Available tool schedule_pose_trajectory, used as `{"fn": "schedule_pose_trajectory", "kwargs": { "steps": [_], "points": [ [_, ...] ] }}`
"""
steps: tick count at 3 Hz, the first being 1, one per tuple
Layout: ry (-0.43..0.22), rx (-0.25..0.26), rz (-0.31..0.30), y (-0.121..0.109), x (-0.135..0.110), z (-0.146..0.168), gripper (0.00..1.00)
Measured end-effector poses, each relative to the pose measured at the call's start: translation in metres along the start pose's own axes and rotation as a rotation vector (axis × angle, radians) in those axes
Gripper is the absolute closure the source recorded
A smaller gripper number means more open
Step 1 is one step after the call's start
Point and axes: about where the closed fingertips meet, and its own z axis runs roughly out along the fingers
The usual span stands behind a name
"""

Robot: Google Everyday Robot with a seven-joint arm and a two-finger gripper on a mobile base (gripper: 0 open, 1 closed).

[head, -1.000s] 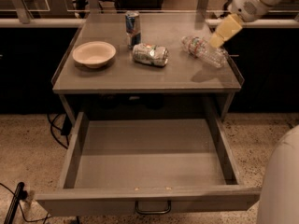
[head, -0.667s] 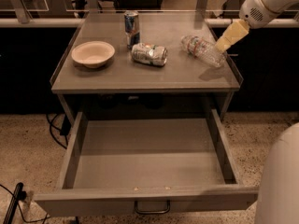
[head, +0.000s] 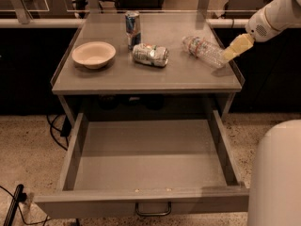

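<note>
My gripper [head: 233,48] hangs at the right edge of the grey table [head: 117,76], its yellowish fingers [head: 239,44] pointing down-left toward a clear plastic bottle [head: 203,51] that lies on its side. The fingertips sit right by the bottle's near end; whether they touch it I cannot tell. A crushed can [head: 150,54] lies on its side mid-table. Behind it a slim blue and silver can [head: 132,29] stands upright. To the left sits a pale bowl [head: 93,54].
Below the tabletop a wide grey drawer [head: 146,154] stands pulled out, with nothing in it but small crumbs. The robot's white body [head: 277,173] fills the lower right corner. Cables [head: 56,126] trail on the speckled floor at left.
The arm and gripper have come down toward the bottle's near end. The bottle, cans and bowl have stayed put.
</note>
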Motion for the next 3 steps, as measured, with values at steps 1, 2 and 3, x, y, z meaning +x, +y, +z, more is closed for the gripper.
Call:
{"fn": "schedule_pose_trajectory", "kwargs": {
  "steps": [1, 2, 3],
  "points": [
    [-0.123, -0.122, -0.117, 0.011, 0.004, 0.033, 0.0],
    [-0.176, -0.165, -0.138, 0.015, 0.005, 0.05, 0.0],
    [-0.187, -0.192, -0.123, 0.02, -0.001, 0.069, 0.0]
  ]
}}
